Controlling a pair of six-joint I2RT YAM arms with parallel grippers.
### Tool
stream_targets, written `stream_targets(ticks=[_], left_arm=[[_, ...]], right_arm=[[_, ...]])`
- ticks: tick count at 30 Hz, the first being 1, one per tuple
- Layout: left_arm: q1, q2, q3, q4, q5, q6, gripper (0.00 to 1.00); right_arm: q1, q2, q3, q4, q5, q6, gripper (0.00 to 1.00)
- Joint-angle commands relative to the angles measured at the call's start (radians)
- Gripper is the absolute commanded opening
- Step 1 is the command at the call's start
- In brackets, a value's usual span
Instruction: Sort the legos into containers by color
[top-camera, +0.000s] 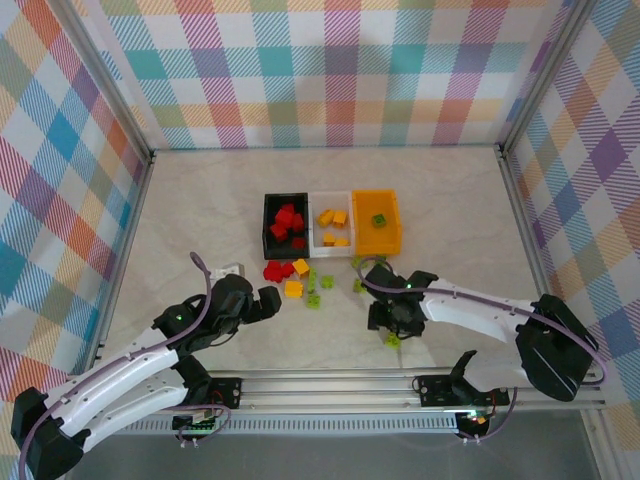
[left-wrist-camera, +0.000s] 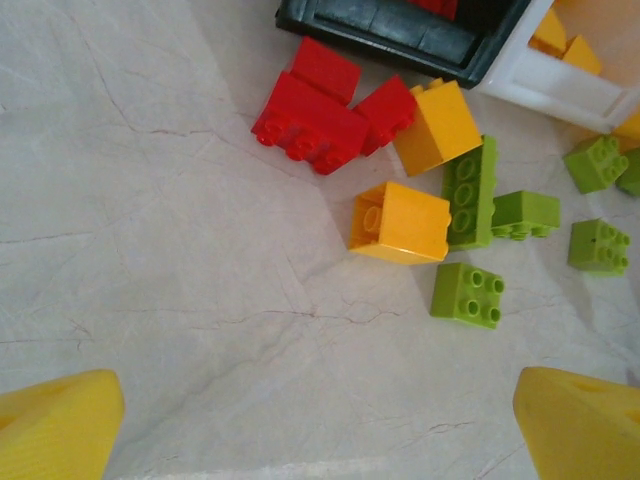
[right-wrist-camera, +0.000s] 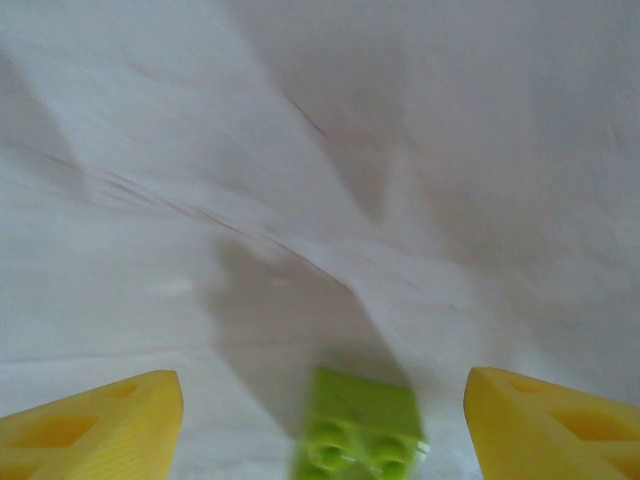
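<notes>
– Right wrist view first: where does the brick sit against the fingers?
– A green brick (right-wrist-camera: 358, 430) lies at the bottom centre of the frame, blurred, between the two yellow fingers (right-wrist-camera: 100, 425) of the right gripper (right-wrist-camera: 322, 405). The fingers stand apart and neither touches it. From the top view it rests on the table (top-camera: 200, 210) just under that gripper, lower right of centre.
– And the left gripper (left-wrist-camera: 320, 430)?
– Its fingers are spread wide at the lower corners of the left wrist frame, with bare table between them. The loose pile lies in the upper right of that frame, well apart from the tips.
– What lies around it?
– The pile lies between the left gripper and the bins. A corner of the black bin (top-camera: 267, 225) shows at the top edge, with the white bin (top-camera: 331, 195) to its right.
– Counts?
– Three bins stand in a row at the middle of the top view: black, white, then the orange bin (top-camera: 362, 235).
– And loose?
– The left wrist view shows three red bricks (left-wrist-camera: 310, 125), two yellow-orange bricks (left-wrist-camera: 400, 222) and about six green bricks (left-wrist-camera: 467, 293).
– In the bins?
– The black bin holds a red heap I cannot count. The white bin holds about four yellow-orange ones, and the orange bin holds one green.
</notes>
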Motion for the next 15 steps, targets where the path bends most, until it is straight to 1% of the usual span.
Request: stream_targets(ticks=[1, 4, 8, 9, 12, 15], left_arm=[[-0.006, 0.003, -0.014, 0.027, 0.006, 0.001, 1.0], [-0.004, 0.003, -0.016, 0.022, 0.004, 0.005, 1.0], [-0.006, 0.004, -0.016, 0.016, -0.002, 0.007, 1.0], [-0.006, 0.003, -0.016, 0.016, -0.004, 0.007, 1.0], [-0.005, 0.009, -0.017, 0.022, -0.001, 0.004, 1.0], [-0.005, 0.02, -0.011, 0.027, 0.005, 0.004, 1.0]], right_arm=[[0.012, -0.035, -0.038, -0.047, -0.043, 0.089, 0.75], [0.013, -0.027, -0.064, -0.025, -0.057, 0.102, 0.74], [0.018, 0.011, -0.08, 0.036, -0.094, 0.105, 0.68], [0.019, 0.022, -0.079, 0.042, -0.097, 0.104, 0.66], [0.022, 0.044, -0.073, 0.067, -0.104, 0.096, 0.54], [0.022, 0.026, -0.06, 0.074, -0.088, 0.079, 0.41]])
